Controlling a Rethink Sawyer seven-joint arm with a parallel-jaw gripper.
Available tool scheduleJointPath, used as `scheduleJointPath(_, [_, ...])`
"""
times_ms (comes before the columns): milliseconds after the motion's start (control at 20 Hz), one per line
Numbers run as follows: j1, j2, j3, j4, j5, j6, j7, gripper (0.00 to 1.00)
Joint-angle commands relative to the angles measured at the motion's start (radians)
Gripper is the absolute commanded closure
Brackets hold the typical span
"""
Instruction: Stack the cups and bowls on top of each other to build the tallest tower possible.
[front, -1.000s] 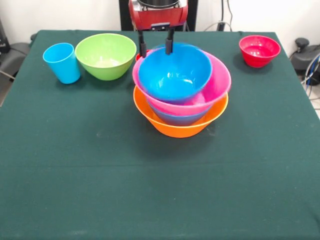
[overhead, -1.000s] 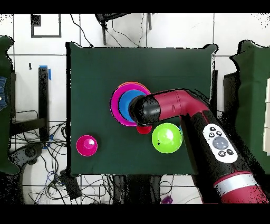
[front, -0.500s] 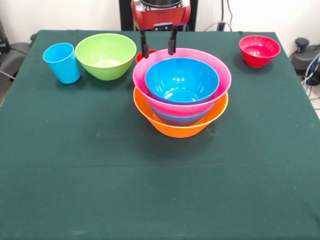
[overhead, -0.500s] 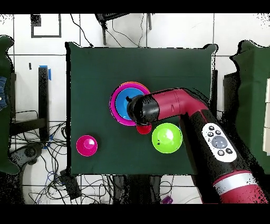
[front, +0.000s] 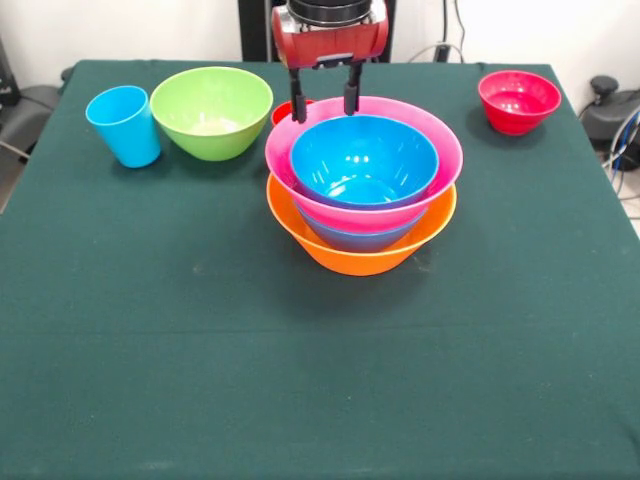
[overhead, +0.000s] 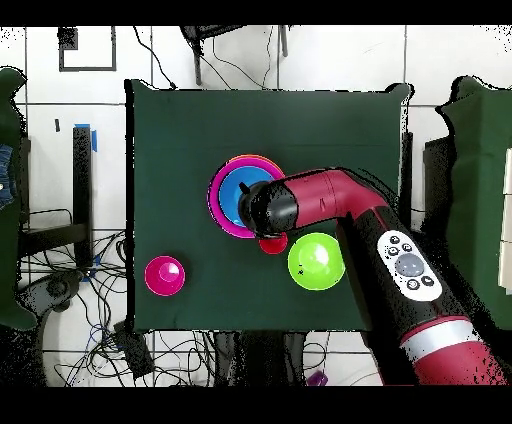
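The tower (front: 362, 190) stands mid-table: an orange bowl (front: 350, 250) at the base, a blue bowl inside it, then the pink bowl (front: 440, 160), with another blue bowl (front: 364, 160) nested on top. My gripper (front: 325, 105) hangs open and empty just above the tower's far rim. A red cup (front: 285, 108) peeks out behind the tower. A lime green bowl (front: 211, 111) and a light blue cup (front: 123, 125) stand at the far left, a small red bowl (front: 518, 100) at the far right. In the overhead view the arm (overhead: 330, 200) covers part of the tower (overhead: 235, 195).
The dark green table (front: 300, 380) has free room across its near half. In the overhead view cables and floor tiles surround the table (overhead: 180, 130).
The top blue bowl, tilted on the pink bowl a second ago, has dropped level into it. My gripper has let go and sunk slightly over the tower's far rim.
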Motion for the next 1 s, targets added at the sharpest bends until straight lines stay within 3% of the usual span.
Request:
scheduleJointPath(50, [0.019,-0.059,-0.021,0.103,-0.054,0.030,-0.094,0.00])
scheduleJointPath(200, [-0.002,-0.079,-0.049,0.151,-0.039,0.042,-0.064,0.00])
scheduleJointPath(550, [-0.065,-0.073,-0.076,0.236,-0.091,-0.049,-0.067,0.00])
scheduleJointPath(1000, [-0.134,-0.041,-0.078,0.264,-0.157,-0.130,-0.067,0.00])
